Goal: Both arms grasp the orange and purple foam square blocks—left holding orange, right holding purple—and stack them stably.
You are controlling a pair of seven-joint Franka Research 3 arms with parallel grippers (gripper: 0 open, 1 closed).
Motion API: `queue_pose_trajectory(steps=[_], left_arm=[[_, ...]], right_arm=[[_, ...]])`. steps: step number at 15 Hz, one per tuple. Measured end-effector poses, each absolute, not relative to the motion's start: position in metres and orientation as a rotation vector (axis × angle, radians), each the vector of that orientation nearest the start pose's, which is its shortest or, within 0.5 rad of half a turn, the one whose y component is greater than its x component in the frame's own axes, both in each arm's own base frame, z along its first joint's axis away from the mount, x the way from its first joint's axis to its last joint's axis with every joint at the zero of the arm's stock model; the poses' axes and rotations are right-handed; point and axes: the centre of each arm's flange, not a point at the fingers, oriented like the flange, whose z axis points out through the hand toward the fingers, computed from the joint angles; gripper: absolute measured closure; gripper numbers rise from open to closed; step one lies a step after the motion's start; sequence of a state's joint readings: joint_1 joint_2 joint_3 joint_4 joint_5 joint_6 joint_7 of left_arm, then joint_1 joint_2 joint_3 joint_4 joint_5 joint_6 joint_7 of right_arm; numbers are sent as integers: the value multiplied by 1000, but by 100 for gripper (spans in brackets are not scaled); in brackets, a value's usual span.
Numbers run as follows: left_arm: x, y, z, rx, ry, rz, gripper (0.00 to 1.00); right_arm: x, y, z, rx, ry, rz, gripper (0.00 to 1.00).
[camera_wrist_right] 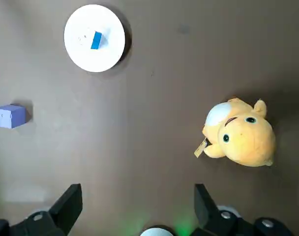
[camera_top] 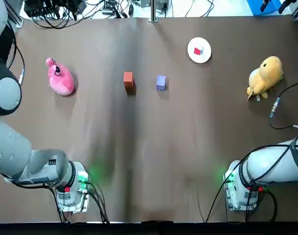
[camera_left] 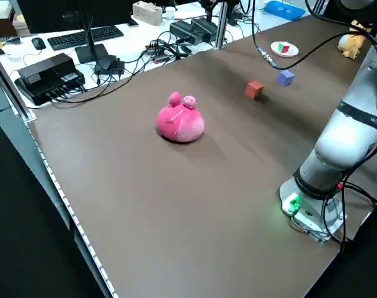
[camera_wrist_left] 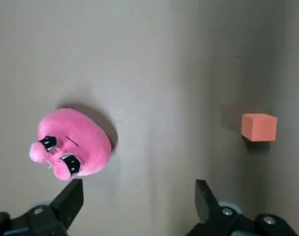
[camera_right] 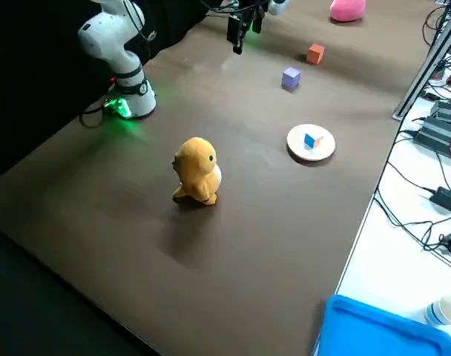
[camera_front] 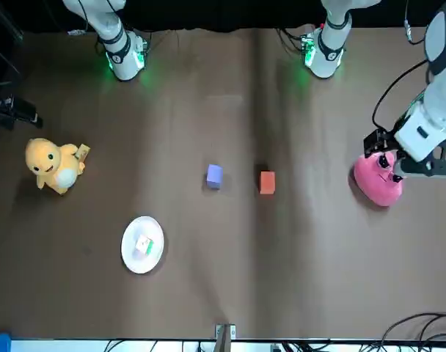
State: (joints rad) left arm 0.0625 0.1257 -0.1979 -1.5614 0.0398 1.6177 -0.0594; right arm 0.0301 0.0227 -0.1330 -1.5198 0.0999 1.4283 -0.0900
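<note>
Two blocks wait mid-worktop, orange block on the left, purple block beside it; left gripper and right gripper hover well away, fingers spread, so centre each squarely over its block before closing.

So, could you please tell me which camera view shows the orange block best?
The left wrist view: the orange block is nearest the camera there and unobstructed. The top, front and both side views show it small and farther off; the right wrist view misses it.
</note>
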Motion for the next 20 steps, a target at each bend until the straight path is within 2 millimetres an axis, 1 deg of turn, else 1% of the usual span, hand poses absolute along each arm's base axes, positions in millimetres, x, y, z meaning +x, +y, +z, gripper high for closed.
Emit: queue_pose_trajectory(steps=[3, 5, 7, 9, 11, 13, 15, 16, 18, 20], left_arm=[[591, -82, 541, -3133, 156, 203, 0], [592, -89, 529, -3159, 242, 271, 0], [594, -90, 524, -3220, 359, 304, 0], [597, -82, 518, -3296, 479, 328, 0], [603, -66, 505, -3368, 599, 347, 0], [607, -56, 490, -3436, 804, 361, 0], [609, -48, 477, -3508, 1116, 342, 0], [612, -42, 463, -3568, 1416, 263, 0], [615, -41, 443, -3606, 1655, 194, 0], [620, -48, 424, -3592, 1902, 78, 0]], right_arm=[[545, -35, 625, -3031, -17, 159, 0], [546, -25, 625, -3032, -45, 157, 0], [547, -11, 625, -3031, -85, 154, 0], [547, 11, 625, -3030, -144, 156, 0], [549, 40, 620, -3029, -216, 151, 0], [553, 69, 611, -3036, -221, 148, 0], [561, 100, 598, -3051, -128, 130, 0], [568, 137, 581, -3064, -9, 118, 0], [575, 177, 560, -3070, 130, 105, 0], [577, 216, 535, -3075, 253, 112, 0]])
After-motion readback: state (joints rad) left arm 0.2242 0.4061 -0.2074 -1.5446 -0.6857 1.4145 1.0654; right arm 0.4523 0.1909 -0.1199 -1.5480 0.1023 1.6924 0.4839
